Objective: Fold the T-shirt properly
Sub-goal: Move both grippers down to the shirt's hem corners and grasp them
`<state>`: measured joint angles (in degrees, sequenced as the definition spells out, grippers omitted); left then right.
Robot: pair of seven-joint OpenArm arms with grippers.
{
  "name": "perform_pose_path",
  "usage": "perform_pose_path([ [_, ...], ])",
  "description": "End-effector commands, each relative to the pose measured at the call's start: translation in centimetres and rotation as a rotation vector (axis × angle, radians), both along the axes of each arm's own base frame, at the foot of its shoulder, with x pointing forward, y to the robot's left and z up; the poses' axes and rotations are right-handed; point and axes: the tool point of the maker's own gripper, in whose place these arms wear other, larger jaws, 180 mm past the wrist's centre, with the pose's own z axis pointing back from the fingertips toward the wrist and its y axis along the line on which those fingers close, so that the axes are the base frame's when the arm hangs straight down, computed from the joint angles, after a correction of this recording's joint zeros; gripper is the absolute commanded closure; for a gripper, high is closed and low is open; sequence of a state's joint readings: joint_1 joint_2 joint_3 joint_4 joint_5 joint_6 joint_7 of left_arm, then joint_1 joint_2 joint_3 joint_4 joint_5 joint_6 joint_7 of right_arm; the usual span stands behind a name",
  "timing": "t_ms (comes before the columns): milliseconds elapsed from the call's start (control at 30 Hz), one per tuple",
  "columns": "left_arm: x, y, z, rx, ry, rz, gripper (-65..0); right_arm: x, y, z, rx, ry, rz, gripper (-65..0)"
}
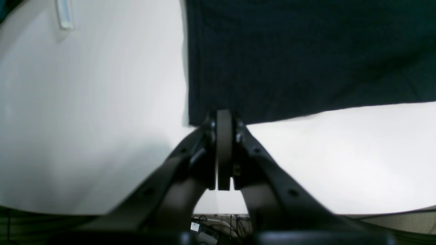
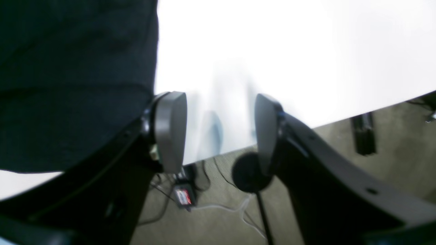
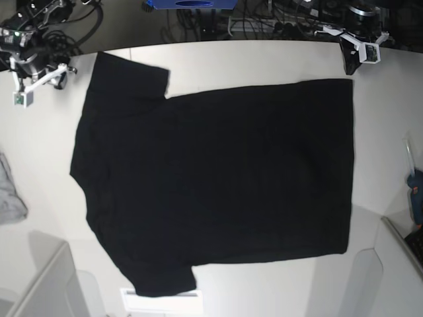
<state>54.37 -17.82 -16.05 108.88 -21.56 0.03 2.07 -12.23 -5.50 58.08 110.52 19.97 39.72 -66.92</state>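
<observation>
The black T-shirt (image 3: 218, 178) lies flat and plain side up on the white table (image 3: 264, 59), with its sleeves to the left and its hem to the right. My left gripper (image 3: 351, 64) is at the far right hem corner. In the left wrist view it (image 1: 223, 115) is shut, with its tips at the edge of the shirt (image 1: 306, 58). No cloth is pinched. My right gripper (image 3: 38, 76) is off the far sleeve. In the right wrist view it (image 2: 218, 136) is open and empty beside the cloth (image 2: 68, 85).
A small grey cloth (image 3: 9, 191) lies at the left edge. A blue object (image 3: 416, 188) sits at the right edge. A white label (image 3: 162, 295) shows under the near sleeve. Grey bins (image 3: 39, 284) stand at the front corners. Cables (image 2: 211, 204) lie on the floor past the table edge.
</observation>
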Motion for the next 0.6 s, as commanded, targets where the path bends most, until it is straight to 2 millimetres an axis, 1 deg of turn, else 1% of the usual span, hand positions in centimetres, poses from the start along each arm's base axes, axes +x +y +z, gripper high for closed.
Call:
perform_pose_path([
  [0, 0.5, 0.1, 0.8, 0.005, -0.036, -0.002, -2.5, 0.5, -0.3, 0.7, -0.012, -0.024, 0.005, -33.9],
  [67, 0.6, 0.1, 0.9, 0.003, -0.039, 0.0, -20.7, 0.8, 0.1, -0.1, 0.026, -0.016, 0.003, -35.4],
  [100, 0.6, 0.1, 0.9, 0.002, -0.04, 0.001, -28.1, 0.9, 0.3, -0.5, 0.045, -0.014, 0.004, -35.7],
  [167, 0.5, 0.2, 0.7, -0.018, -0.039, 0.021, -40.5, 1.1, 1.1, -1.5, 0.102, -0.01, 0.006, -35.9],
  [200, 0.3, 0.4, 0.4, -0.042, -0.035, 0.041, -44.1, 1.1, 1.3, -1.9, 0.127, -0.006, 0.007, -35.9],
  [233, 0.2, 0.6, 0.2, -0.071, -0.032, 0.064, -45.1, 1.1, 1.4, -2.2, 0.149, -0.002, 0.01, -35.9],
  [267, 0.3, 0.8, -0.1, -0.105, -0.034, 0.092, -44.1, 1.0, 1.7, -2.6, 0.18, 0.005, 0.013, -35.7],
  [333, 0.0, 1.4, -1.0, -0.148, -0.027, 0.14, -40.8, 1.1, 2.3, -2.8, 0.226, -0.008, 0.019, -35.7],
  [400, -0.5, 1.5, -1.8, -0.168, -0.01, 0.138, -37.8, 1.2, 2.8, -2.7, 0.253, -0.031, 0.026, -35.7],
  [433, -0.5, 1.3, -2.0, -0.182, -0.009, 0.126, -37.4, 1.2, 3.0, -2.7, 0.265, -0.039, 0.029, -35.7],
  [500, -0.3, 1.7, -1.8, -0.196, -0.019, 0.109, -37.7, 1.4, 3.3, -2.5, 0.286, -0.058, 0.035, -35.7],
  [567, -0.6, 2.0, -1.8, -0.217, -0.034, 0.12, -37.7, 1.6, 3.9, -2.7, 0.304, -0.061, 0.049, -35.7],
])
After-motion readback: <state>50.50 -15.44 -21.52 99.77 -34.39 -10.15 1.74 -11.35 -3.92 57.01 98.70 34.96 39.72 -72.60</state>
